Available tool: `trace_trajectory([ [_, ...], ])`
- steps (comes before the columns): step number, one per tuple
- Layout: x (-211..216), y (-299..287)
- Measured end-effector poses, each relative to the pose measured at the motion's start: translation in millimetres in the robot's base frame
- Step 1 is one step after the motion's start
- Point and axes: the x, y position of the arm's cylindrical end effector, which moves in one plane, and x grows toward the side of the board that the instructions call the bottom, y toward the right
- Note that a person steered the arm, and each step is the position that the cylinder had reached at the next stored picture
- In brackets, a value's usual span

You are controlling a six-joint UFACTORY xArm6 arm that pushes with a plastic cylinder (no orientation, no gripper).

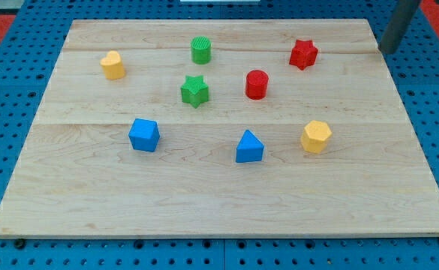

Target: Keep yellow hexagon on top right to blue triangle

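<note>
Yellow hexagon (316,136) sits just right of blue triangle (249,147), slightly higher; likely light, rigid, slides readily, best pushed low on its lower-left face; tip (388,49), plain rod with no claw, well apart at top right.

The yellow hexagon (316,136) stands upright at the frame's centre-right, lower half. The blue triangle (249,147) sits near it, to its left and slightly lower in the frame, the 2 apart.
</note>
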Motion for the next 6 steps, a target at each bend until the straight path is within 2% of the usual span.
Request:
trace_trajectory([
  [2, -10.8, -90.2],
  [4, 166.6, -46.0],
  [6, 229.0, -98.2],
])
